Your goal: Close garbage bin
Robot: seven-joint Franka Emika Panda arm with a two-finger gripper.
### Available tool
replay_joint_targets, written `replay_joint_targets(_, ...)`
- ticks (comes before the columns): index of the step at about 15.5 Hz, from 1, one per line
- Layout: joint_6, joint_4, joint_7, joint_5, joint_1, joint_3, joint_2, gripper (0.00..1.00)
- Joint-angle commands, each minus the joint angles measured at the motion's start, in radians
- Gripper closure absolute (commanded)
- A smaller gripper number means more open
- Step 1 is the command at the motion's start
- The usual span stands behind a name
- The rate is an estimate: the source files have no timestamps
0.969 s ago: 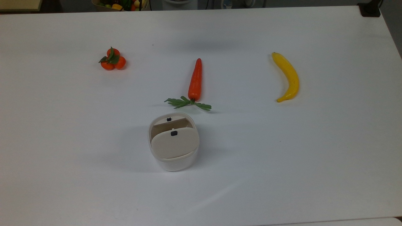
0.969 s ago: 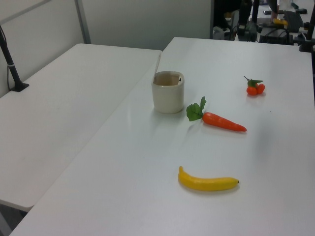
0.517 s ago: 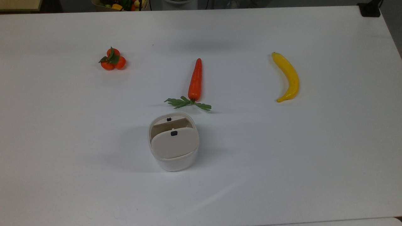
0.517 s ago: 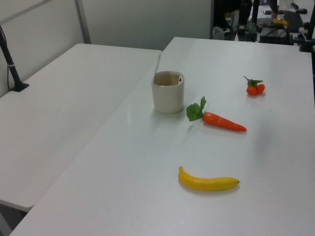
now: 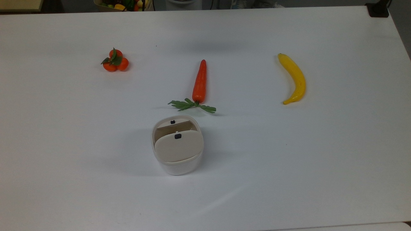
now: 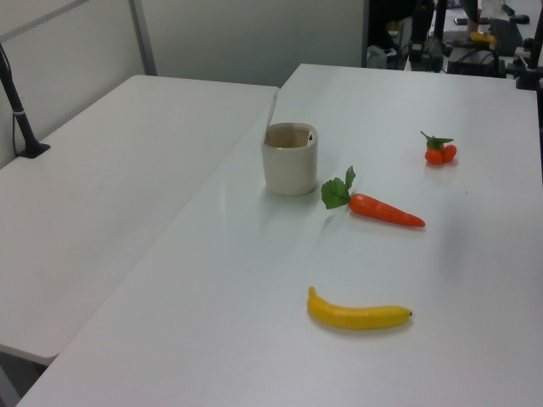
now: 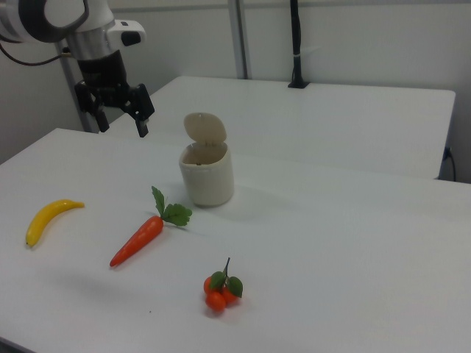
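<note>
- On the white tabletop [image 5: 321,160] the bin [image 5: 177,146] stands upright, near the middle toward the top view's lower edge.
- Lid [image 7: 205,129] raised on its hinge, standing nearly upright over the far rim in the right view; mouth open, brown inner wall visible in the top view.
- Small black latch [image 5: 177,136] on the lid; a second black catch on the bin's rim in the top view.
- My fingers [image 7: 116,116] hang in the air at the right view's upper left, well apart from the bin and above the tabletop. They are spread, black pads pointing down, nothing between them.
- Carrot [image 5: 199,81] lies just beyond the bin in the top view, green leaves [image 5: 192,105] toward the bin, near it but not touching. In the right view it lies at the bin's lower left.
- Banana [image 5: 293,78] lies well off to the top view's right; in the right view it is at far left, below my fingers.
- Cluster of small tomatoes [image 5: 115,61] with leaves sits at the top view's upper left, apart from all else.
- Second white table [image 6: 110,186] adjoins at the left view's left, with a black post [image 6: 21,110] on it.
</note>
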Motion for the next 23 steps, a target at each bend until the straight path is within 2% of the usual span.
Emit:
replay_joint_targets(1,0.022,-0.017,-0.012,0.012,0.003,-0.008,-0.008,0.00)
replay_joint_targets(23,0.032,-0.014,-0.024,0.014,-0.006,-0.008,0.011,0.00)
